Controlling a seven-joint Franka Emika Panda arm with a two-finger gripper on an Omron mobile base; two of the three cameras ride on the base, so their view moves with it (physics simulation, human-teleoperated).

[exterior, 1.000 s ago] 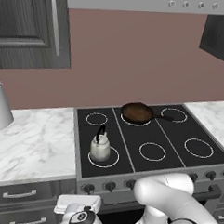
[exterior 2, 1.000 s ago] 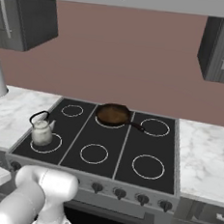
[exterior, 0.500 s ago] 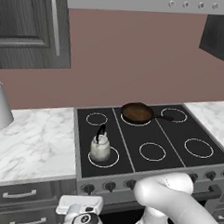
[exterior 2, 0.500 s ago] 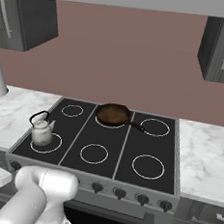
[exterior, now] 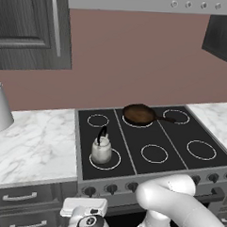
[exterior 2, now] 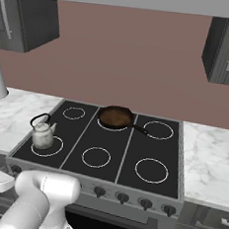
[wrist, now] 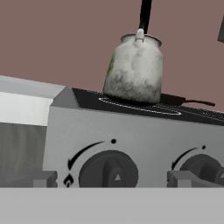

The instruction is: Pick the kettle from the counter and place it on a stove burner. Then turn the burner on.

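Two grey fingertips stand wide apart at the bottom of the hand view, one at the left (wrist: 41, 178) and one at the right, with nothing between them; the gripper (wrist: 109, 181) is low in front of the stove's control panel. Left of the jaws and above them, the counter (exterior: 36, 146) shows as a white marble slab with grey veins, and a big white cone-shaped vessel (exterior: 0, 107) stands at its far left end. Below the slab run dark grey drawer fronts with a silver handle (exterior: 22, 196). Directly between the open jaws sits a round black knob (wrist: 109, 170), close ahead of them; whether the tips touch the panel cannot be told. Above the jaws and beyond the knob, the kettle (wrist: 134, 70) stands upright on the front left stove burner (exterior: 105, 160), its base inside the thin white ring, its black arched handle raised. That burner's disc looks black. To the right of the jaws a second knob (wrist: 203, 168) shows on the panel. Farther back and right, a brown frying pan (exterior: 140, 114) lies on the rear middle ring, its handle pointing right.
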